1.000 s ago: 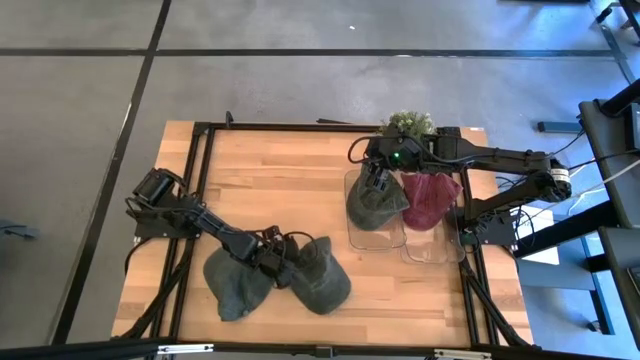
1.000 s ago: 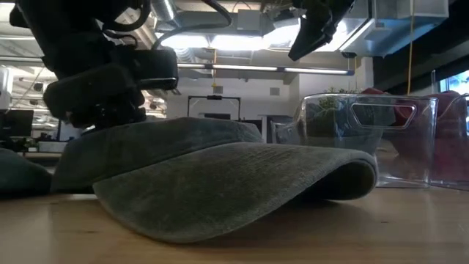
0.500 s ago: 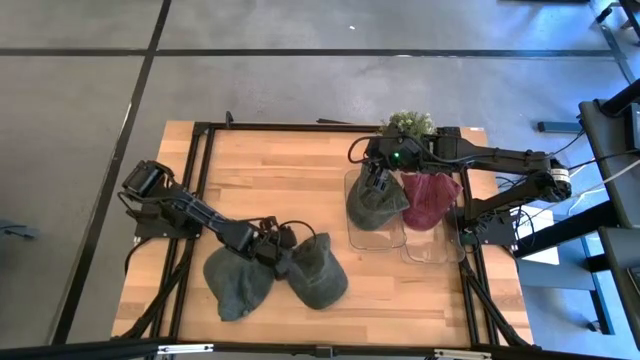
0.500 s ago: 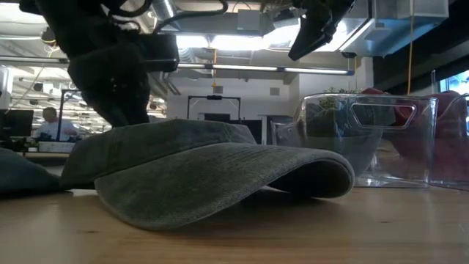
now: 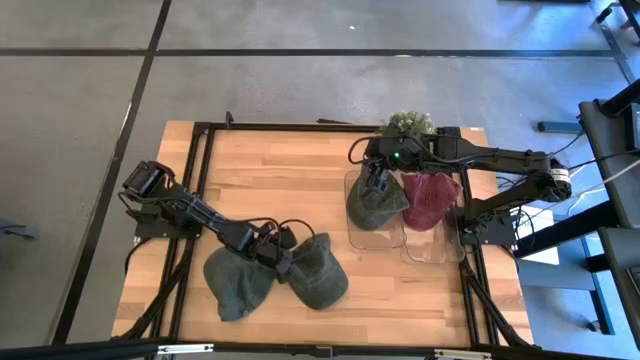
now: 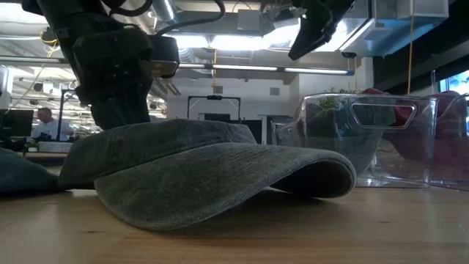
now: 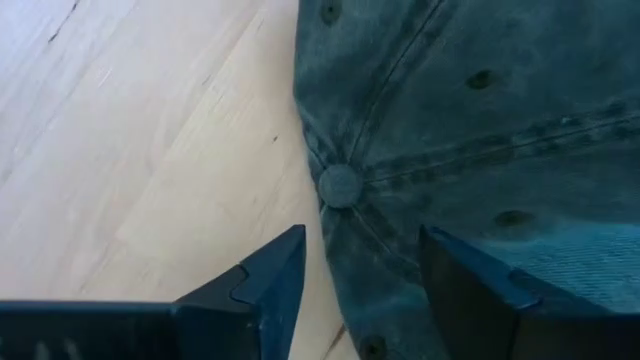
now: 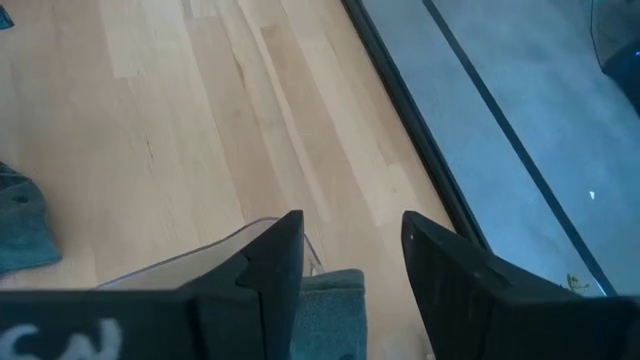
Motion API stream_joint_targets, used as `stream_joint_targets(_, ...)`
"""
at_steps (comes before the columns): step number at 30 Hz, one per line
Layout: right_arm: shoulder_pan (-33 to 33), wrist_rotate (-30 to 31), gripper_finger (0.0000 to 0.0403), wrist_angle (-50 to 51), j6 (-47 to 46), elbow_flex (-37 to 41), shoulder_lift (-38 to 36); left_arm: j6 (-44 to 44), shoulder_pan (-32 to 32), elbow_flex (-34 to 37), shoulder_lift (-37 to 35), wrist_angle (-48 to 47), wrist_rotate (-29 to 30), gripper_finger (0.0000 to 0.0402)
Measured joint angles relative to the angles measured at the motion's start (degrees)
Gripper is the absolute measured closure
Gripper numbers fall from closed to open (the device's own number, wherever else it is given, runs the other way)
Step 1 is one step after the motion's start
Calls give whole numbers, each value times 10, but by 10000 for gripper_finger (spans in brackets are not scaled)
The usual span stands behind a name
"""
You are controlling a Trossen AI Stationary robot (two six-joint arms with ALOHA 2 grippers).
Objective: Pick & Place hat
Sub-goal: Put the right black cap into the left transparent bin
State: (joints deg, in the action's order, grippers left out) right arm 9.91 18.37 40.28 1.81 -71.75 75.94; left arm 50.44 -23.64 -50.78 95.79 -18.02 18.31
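Note:
A green cap lies on its brim and crown on the wooden table near the front edge; it fills the low view. A second green cap lies to its left. My left gripper is open at the first cap's crown, one finger over the crown beside the top button, the other over bare wood. My right gripper is open and empty, above a clear bin that holds a third green cap. My left gripper stands with its fingers on either side of the cap's crown edge, slanting down from the table's left. I cannot tell whether a finger touches the cloth.
A second clear bin to the right holds a maroon cap. A small green plant stands at the table's far edge behind the bins. A black frame runs along the table's left and far sides.
My left gripper has turned slightly and risen a little. The green cap beside it has slid a little to the left, its brim end pulled in. It has lain still for the last half second.

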Motion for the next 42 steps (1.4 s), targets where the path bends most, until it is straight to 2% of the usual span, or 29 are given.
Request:
stream_joint_targets(11, 0, 0, 232, -14, 15, 0, 2, 41, 1, -3, 53, 3, 4, 208)
stream_joint_targets(15, 0, 0, 232, -14, 15, 0, 2, 42, 1, -3, 54, 1, 6, 220)
stream_joint_targets(21, 0, 0, 232, -14, 15, 0, 2, 21, 2, -2, 55, -2, 18, 275)
stream_joint_targets(30, 0, -20, 232, -14, -1, 0, 2, -7, 2, -1, 57, 5, 48, 385)
stream_joint_targets(32, 0, -21, 232, -14, -2, 0, 2, -7, 2, -1, 57, 5, 48, 394)
stream_joint_targets(36, 0, -78, 232, -14, -5, 0, 2, -33, 2, -5, 48, -9, 47, 398)
stream_joint_targets(42, -3, -273, 232, -38, -3, -1, 10, -103, 23, -36, 20, -38, 59, 398)
